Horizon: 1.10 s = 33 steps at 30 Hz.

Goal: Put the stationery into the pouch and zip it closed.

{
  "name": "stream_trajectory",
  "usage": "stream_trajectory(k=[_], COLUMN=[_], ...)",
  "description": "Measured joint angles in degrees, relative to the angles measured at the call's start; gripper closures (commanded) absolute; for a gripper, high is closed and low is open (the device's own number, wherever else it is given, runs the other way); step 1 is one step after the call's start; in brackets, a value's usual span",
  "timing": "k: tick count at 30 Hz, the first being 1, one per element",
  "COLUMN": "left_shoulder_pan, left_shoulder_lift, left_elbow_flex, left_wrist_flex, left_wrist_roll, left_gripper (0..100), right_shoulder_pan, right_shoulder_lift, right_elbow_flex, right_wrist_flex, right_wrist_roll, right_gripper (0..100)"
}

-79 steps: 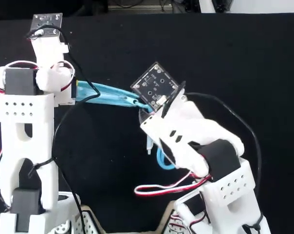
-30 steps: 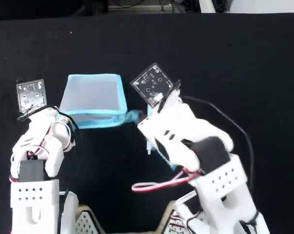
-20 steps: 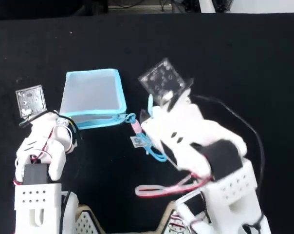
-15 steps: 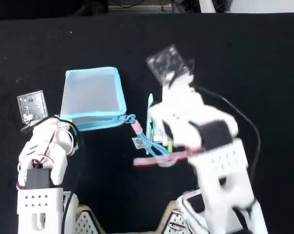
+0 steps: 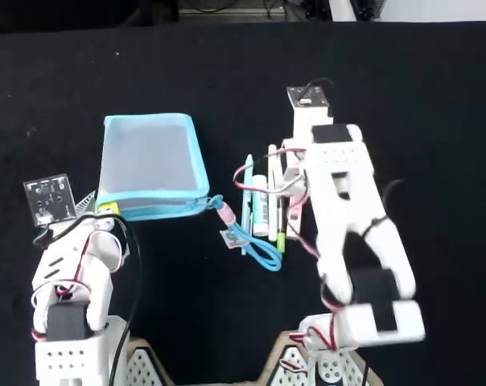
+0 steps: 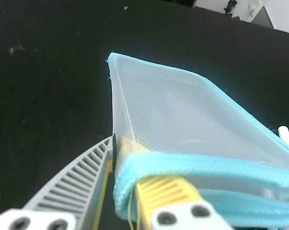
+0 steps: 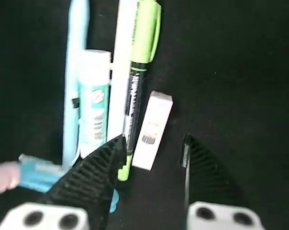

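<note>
Fingers [image 7: 94,167] spread wide on right gripper [image 7: 153,140], nothing held — hovers over eraser [image 7: 151,129], its long axis pointing away between them. Clamps pouch [image 5: 150,161] corner with left gripper [image 6: 127,177] — farther from the 5 stationery pieces [image 5: 263,205].

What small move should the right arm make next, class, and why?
Probably lower the right gripper and close on the small white box. Its jaws are open with that box's end between them, beside the green marker. The left gripper is clamped on a corner of the pouch, so the pouch seems held ready for an item.
</note>
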Motion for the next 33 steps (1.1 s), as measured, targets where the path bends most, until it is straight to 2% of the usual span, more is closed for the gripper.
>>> stream_trajectory(k=[16,18,21,25,33], left_shoulder_pan=[0.00,0.00,0.00,0.00,0.00], left_shoulder_lift=[-3.34,-3.34,-3.34,-3.34,-3.52], left_elbow_flex=[0.00,0.00,0.00,0.00,0.00], left_wrist_flex=[0.97,0.97,0.97,0.97,0.97], left_wrist_roll=[0.00,0.00,0.00,0.00,0.00], left_gripper=[97,97,97,97,97], right_shoulder_pan=[3.16,3.78,3.78,4.04,4.31], right_shoulder_lift=[22.24,23.30,23.74,23.74,18.81], right_elbow_flex=[-12.48,-13.19,-13.36,-13.36,-17.93], right_wrist_flex=[0.00,-0.18,-0.26,-0.26,2.20], right_wrist_roll=[0.00,0.00,0.00,0.00,11.08], right_gripper=[81.5,85.8,98.0,98.8,98.7])
